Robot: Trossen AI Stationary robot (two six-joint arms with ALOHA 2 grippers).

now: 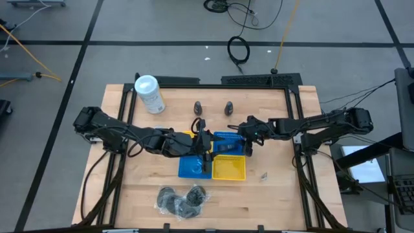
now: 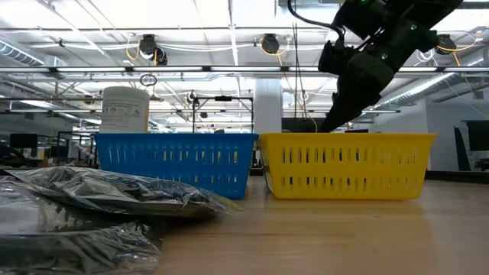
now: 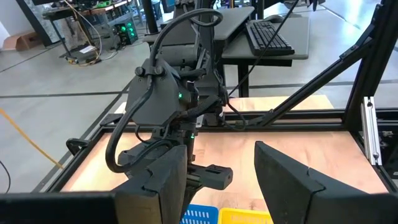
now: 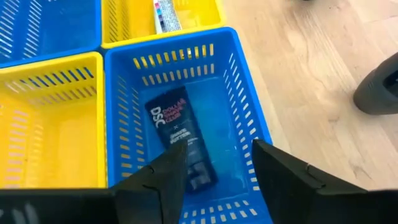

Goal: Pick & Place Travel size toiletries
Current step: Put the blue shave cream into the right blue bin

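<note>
Pale wooden tabletop carries a white cylindrical canister at ten o'clock and clear-wrapped dark round discs at six. Centre: four square plastic baskets, blue and yellow nearest. The left gripper hovers over them, fingers parted, empty. The right gripper hangs spread over the far blue basket, where a dark sachet lies. Two dark cone-shaped mini bottles stand at twelve.

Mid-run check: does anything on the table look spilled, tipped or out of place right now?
Nothing looks spilled or damaged. The dark sachet lies flat but skewed in the blue basket under the open right gripper. One small pale item lies loose on the table beside the baskets. Both mini bottles stand upright.
</note>
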